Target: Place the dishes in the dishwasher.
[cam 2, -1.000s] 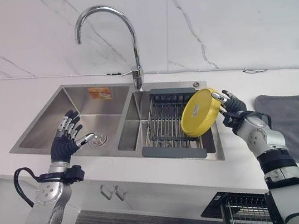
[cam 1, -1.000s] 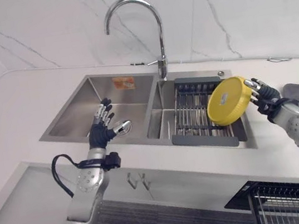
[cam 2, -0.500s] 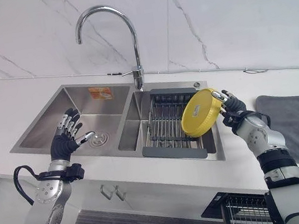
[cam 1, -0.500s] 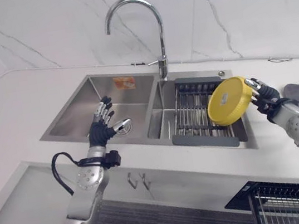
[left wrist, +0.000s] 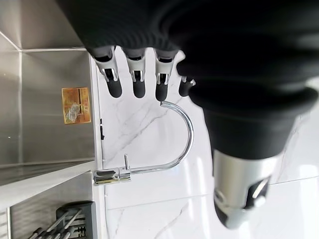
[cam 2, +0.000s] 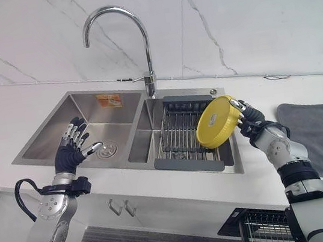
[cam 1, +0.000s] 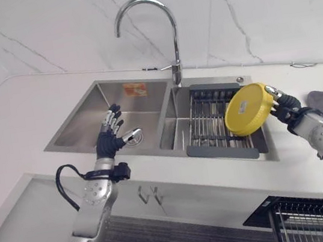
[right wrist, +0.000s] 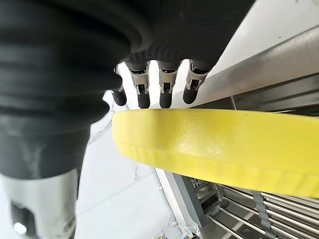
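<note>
From where I stand, the left hand (cam 1: 109,142) hovers over the front edge of the left basin of the sink (cam 1: 82,122), fingers spread and straight, holding nothing; the drain (cam 2: 106,148) lies just beyond its thumb. Past it to the right rises the curved tap (cam 1: 152,19), and beyond that, in the right basin, lies the drying rack (cam 1: 213,122). Over the rack's far-right side the right hand (cam 1: 286,107) is open at the yellow dish's rim, not yet gripping it, thumb on the near face and the fingers, I judge, behind, while the dish stands tilted on edge, resting in the rack. Beside that hand, on the worktop (cam 2: 259,167), lies a grey mat (cam 2: 322,136), and below the wrist, low at the front, the wire basket of the dishwasher (cam 2: 266,230) shows pulled out. The step now looks like grasping the dish, to carry it down to that basket. To do it well, I would close the pinch firmly on the rim, swing the dish out past the worktop edge before lowering, and turn it upright so it slots between the tines rather than landing flat.
</note>
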Available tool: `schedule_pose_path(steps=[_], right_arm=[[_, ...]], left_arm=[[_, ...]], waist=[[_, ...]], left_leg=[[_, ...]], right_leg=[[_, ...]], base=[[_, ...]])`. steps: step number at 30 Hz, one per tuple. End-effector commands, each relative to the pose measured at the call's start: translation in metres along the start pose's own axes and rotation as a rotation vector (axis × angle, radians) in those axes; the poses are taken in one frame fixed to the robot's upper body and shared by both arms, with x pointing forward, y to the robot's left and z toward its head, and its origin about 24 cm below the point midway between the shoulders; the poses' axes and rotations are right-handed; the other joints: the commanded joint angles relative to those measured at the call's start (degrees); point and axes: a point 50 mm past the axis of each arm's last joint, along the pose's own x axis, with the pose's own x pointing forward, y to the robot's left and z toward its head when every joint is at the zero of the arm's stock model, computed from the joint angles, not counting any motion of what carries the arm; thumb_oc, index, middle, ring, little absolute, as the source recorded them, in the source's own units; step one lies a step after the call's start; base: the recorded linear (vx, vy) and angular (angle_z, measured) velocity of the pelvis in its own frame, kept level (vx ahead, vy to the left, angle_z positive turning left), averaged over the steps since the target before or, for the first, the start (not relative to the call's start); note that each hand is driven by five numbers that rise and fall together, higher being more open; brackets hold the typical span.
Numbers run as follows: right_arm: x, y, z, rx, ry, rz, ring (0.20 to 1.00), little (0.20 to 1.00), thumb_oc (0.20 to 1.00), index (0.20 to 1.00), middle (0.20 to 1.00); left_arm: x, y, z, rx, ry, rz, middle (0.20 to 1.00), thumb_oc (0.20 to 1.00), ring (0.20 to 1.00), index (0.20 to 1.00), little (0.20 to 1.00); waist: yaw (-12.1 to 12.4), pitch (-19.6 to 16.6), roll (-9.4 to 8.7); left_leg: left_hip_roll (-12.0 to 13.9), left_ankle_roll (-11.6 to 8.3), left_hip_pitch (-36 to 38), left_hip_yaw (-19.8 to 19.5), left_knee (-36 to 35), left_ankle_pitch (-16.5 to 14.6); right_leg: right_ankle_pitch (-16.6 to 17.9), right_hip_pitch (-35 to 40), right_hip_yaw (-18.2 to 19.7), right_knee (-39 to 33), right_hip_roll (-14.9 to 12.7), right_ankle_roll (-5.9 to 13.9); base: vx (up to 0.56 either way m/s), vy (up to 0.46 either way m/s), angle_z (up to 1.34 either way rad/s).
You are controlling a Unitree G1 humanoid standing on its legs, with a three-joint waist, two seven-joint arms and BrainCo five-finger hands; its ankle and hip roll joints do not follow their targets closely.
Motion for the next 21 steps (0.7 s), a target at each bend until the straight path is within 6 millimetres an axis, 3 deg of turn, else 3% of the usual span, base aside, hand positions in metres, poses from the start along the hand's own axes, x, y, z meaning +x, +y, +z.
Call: schedule_pose_path(steps=[1, 21], right_arm=[[0.009, 0.030, 0.040, 0.011, -0.108, 0.102, 1.000, 1.000, 1.000, 1.000, 1.000], [0.011, 0.029, 0.029, 0.010, -0.037, 0.097, 1.000, 1.000, 1.000, 1.000, 1.000]], left_arm=[[0.014, -0.001, 0.025, 0.012, -0.117, -0.043, 1.000, 1.000, 1.000, 1.000, 1.000], [0.013, 0.002, 0.022, 0.017, -0.100, -0.037, 1.000, 1.000, 1.000, 1.000, 1.000]], waist=[[1.7, -0.8, -1.95], [1.9, -0.6, -2.23]], left_leg=[[1.8, -1.70, 2.0, -0.4, -0.1, -3.1], [1.6, -1.57, 2.3, -0.3, -0.1, -3.2]], right_leg=[[-2.0, 1.8, 1.3, 0.1, -2.1, 0.48], [-2.1, 2.2, 1.1, 0.1, -2.1, 0.48]], base=[[0.00, 0.000, 0.00], [0.00, 0.000, 0.00]])
